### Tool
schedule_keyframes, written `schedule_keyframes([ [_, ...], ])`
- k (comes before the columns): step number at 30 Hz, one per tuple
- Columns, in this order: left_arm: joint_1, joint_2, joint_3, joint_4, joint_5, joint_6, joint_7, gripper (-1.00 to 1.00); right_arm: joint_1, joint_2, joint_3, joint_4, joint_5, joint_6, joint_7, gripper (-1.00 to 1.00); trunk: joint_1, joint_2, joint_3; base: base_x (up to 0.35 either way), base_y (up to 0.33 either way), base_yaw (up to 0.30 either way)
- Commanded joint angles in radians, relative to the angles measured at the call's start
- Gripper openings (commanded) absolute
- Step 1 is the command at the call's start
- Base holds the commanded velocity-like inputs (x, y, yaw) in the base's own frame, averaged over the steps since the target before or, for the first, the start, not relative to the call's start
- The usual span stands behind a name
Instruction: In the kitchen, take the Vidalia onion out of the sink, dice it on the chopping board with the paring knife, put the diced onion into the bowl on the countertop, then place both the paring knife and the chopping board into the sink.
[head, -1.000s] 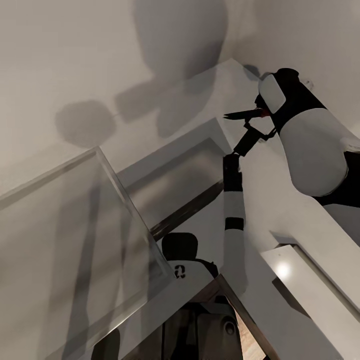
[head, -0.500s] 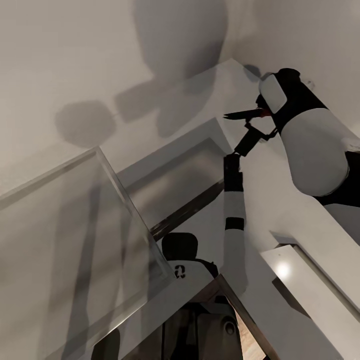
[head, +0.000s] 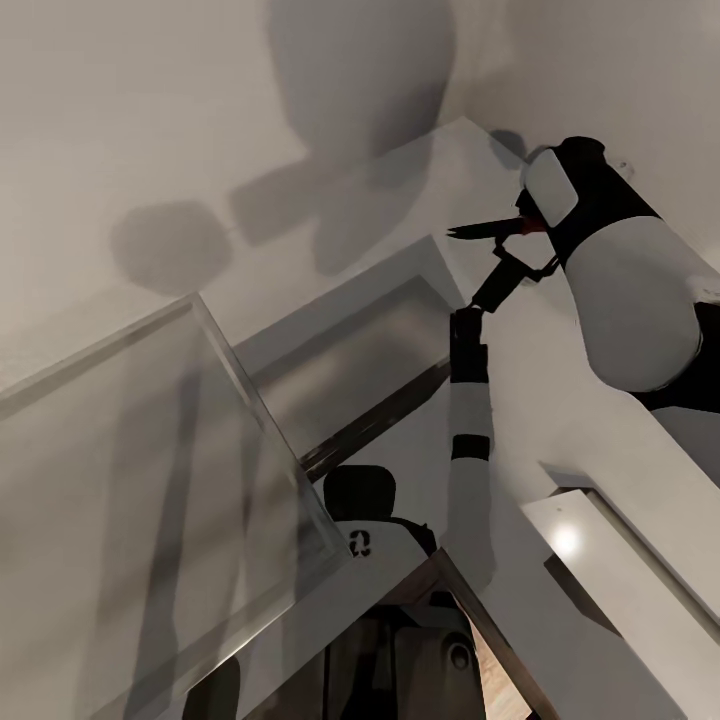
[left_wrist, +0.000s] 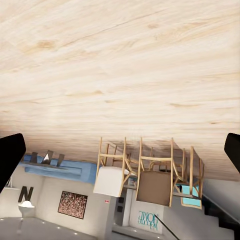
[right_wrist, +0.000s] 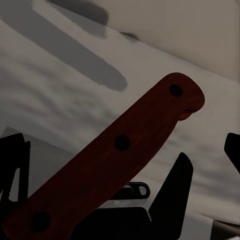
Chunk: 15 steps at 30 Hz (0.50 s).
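The right gripper (head: 522, 222) is open around the paring knife (head: 482, 231) — its red handle fills the right wrist view, blade pointing out beside the arm. The left gripper (left_wrist: 120, 150) is spread wide and empty, chairs beyond it. Probably the knife is not being carried yet — next the right gripper must close on it.

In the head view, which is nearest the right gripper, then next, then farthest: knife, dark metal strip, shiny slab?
1. paring knife, between the right gripper's open fingers.
2. dark metal strip, lower down, mid-picture.
3. shiny slab, lower right.
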Motion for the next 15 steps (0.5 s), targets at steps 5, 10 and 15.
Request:
schedule_keyframes([
  [5, -0.001, 0.000, -0.004, 0.003, 0.007, -0.006, 0.001, 1.00, 0.000, 0.000, -0.002, 0.034, -0.003, 0.011, -0.006, 1.00, 0.001, -0.001, -0.001, 0.000, 0.000, 0.000],
  [10, -0.001, -0.001, -0.004, 0.003, 0.007, -0.006, 0.001, 1.00, 0.000, 0.000, -0.002, 0.034, -0.003, 0.010, -0.007, -1.00, 0.001, -0.001, -0.001, 0.000, 0.000, 0.000],
  [15, -0.001, -0.001, -0.004, 0.003, 0.007, -0.006, 0.001, 1.00, 0.000, -0.001, -0.002, 0.034, -0.003, 0.011, -0.007, -1.00, 0.001, -0.001, -0.001, 0.000, 0.000, 0.000],
])
